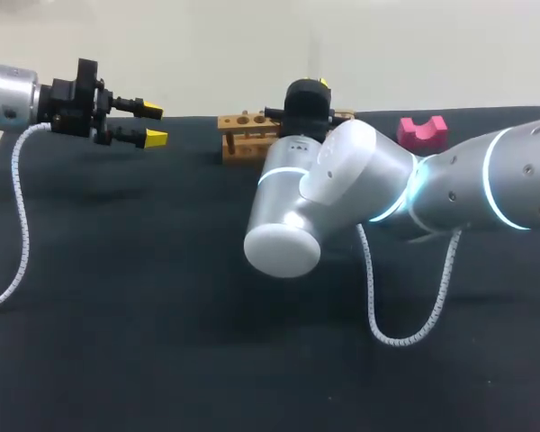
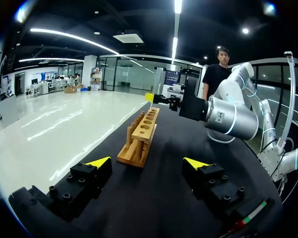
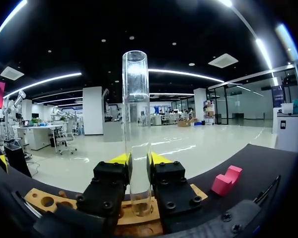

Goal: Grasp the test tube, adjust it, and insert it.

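**Black worktop** (image 1: 162, 342): a dark, matte surface. A coiled white cable (image 1: 405, 333) is seen hanging in a loop over its near right part.

**Silver right arm** (image 1: 360, 180): it is seen coming in from the right. Its rounded elbow joint is held above the middle of the worktop, and its forearm is directed toward the far side.

**Left tool** (image 1: 155, 124): black, with two yellow-tipped fingers. It is held above the far left of the worktop and pointed right, toward the rack. The fingers are spread wide and nothing is gripped between them.

**Light wooden test tube rack** (image 1: 247, 130): a top board with round holes. It is set on the worktop at the far middle, ahead of the left tool.

**Right tool** (image 3: 139, 159): positioned at the rack and clenched on the clear glass test tube (image 3: 135, 99), with one finger pressed against each side.

**Test tube**: held upright with the open mouth upward. The rounded lower end is down at the rack's top board. Whether it is inside a hole cannot be told.

**Pink notched block** (image 1: 422, 131): placed at the far right, to the right of the rack and apart from it.
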{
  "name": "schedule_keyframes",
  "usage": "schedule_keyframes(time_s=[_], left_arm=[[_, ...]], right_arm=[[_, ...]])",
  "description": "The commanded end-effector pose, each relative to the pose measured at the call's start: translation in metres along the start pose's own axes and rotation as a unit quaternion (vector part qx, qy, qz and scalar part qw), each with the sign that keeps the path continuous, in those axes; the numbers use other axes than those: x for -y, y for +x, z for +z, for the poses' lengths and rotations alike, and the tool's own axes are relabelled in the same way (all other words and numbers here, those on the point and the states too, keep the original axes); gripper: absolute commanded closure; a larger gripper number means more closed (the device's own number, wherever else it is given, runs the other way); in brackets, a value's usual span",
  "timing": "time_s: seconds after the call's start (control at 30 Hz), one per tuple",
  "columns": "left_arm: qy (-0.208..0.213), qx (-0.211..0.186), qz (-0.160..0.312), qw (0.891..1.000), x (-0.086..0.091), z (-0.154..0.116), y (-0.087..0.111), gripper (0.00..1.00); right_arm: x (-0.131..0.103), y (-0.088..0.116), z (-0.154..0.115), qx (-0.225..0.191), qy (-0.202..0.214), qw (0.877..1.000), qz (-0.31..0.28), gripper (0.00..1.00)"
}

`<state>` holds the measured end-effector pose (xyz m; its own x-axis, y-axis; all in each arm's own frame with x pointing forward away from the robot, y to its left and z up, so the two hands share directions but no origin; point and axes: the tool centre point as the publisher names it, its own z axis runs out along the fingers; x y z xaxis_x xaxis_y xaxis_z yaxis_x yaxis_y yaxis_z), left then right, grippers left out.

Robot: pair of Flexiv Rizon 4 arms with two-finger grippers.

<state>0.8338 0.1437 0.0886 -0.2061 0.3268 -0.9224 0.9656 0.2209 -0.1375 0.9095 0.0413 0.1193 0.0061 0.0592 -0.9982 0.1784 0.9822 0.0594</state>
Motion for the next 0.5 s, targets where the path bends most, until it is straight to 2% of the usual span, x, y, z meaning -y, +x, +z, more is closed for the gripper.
schedule_keyframes(time_s=[0.03, 0.17, 0.27, 0.5], left_arm=[[0.0, 0.001, 0.002, 1.0, -0.0002, -0.0004, 0.0011, 0.0], [0.0, 0.001, 0.002, 1.0, -0.0002, -0.0004, 0.0011, 0.0], [0.0, 0.001, 0.002, 1.0, -0.0002, -0.0004, 0.0011, 0.0], [0.0, 0.001, 0.002, 1.0, -0.0002, -0.0004, 0.0011, 0.0]], right_arm=[[-0.002, 0.0069, 0.0017, -0.002, 0.0, 1.0, 0.003, 1.0], [-0.0007, 0.0114, 0.0015, -0.007, 0.0, 1.0, 0.003, 1.0], [0.0, 0.0138, 0.0009, -0.012, -0.001, 1.0, 0.005, 0.84], [0.0008, 0.016, -0.0004, -0.018, -0.001, 1.0, 0.006, 0.64]])
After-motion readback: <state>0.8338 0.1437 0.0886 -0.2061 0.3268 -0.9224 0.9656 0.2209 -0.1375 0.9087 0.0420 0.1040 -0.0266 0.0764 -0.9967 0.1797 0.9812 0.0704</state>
